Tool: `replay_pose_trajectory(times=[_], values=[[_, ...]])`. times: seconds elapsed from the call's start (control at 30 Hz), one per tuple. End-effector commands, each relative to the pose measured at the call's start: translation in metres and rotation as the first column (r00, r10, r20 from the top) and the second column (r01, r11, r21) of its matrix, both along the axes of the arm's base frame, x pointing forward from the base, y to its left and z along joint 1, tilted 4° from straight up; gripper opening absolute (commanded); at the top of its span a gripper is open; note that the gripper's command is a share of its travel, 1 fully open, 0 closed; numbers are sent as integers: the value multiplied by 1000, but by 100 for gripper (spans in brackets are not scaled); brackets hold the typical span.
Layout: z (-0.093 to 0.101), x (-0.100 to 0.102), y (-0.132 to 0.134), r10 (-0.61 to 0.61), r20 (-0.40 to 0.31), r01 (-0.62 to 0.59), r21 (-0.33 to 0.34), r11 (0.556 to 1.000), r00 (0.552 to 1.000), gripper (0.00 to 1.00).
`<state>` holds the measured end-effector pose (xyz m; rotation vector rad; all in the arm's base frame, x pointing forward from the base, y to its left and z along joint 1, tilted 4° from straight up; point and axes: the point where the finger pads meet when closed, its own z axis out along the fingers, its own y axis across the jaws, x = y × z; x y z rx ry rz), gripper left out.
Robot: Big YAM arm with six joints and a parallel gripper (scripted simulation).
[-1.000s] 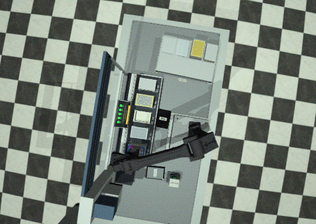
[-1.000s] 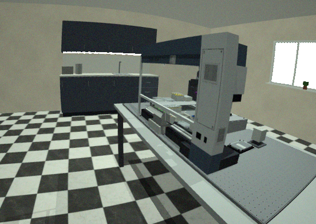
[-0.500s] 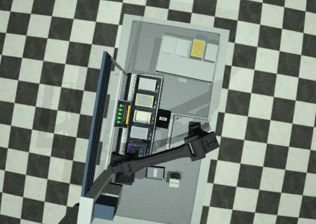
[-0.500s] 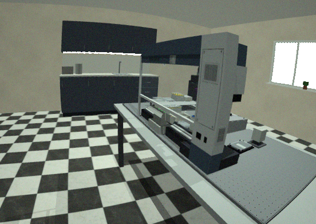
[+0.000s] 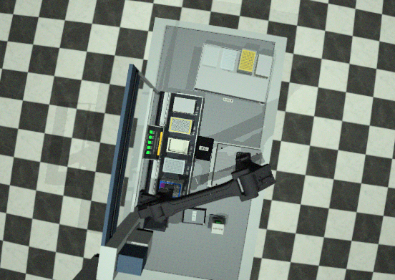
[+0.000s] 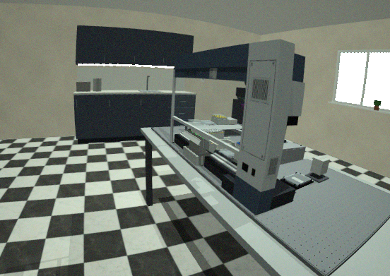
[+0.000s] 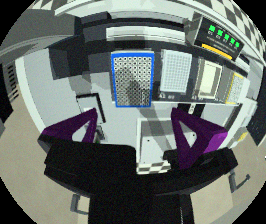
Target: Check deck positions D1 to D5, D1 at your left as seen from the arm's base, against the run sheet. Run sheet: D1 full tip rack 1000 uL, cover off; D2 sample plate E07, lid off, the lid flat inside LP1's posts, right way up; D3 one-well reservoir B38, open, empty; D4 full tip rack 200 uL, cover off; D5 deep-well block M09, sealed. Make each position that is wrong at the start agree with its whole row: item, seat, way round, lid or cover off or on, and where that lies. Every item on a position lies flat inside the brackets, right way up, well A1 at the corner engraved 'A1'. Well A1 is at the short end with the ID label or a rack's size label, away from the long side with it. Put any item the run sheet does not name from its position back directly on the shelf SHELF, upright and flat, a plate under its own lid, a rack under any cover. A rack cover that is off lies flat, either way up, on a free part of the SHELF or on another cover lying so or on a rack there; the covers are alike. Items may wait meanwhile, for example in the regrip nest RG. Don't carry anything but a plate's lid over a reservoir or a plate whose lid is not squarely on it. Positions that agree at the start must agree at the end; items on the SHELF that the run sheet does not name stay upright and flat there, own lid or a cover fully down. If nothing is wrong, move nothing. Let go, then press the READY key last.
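My gripper (image 7: 134,111) hangs with its purple fingers spread wide, nothing between them. Wrist view: the blue-framed tip rack (image 7: 133,79) lies ahead of the fingers and below, slightly left of centre, long axis running away from me. Well apart, not touching. Top view puts it at the near end of the deck row (image 5: 171,188), partly hidden under my arm. Looks like a blue rim round a dense grid of tips, apparently uncovered. I'd judge it the next thing to check.
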<state>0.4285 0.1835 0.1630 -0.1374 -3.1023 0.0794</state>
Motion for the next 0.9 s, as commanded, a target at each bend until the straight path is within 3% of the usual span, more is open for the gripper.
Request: replay_pose_trajectory(times=[0.0, 0.17, 0.2, 0.43, 0.87], values=[[35, 16, 12, 1, 63, -3, 26, 1000, 998, 100], [45, 15, 12, 1, 72, -3, 30, 1000, 997, 100], [35, 17, 13, 1, 49, -2, 20, 1000, 999, 100], [58, 14, 13, 1, 71, -3, 30, 1000, 997, 100], [72, 15, 13, 1, 62, -3, 26, 1000, 998, 100]])
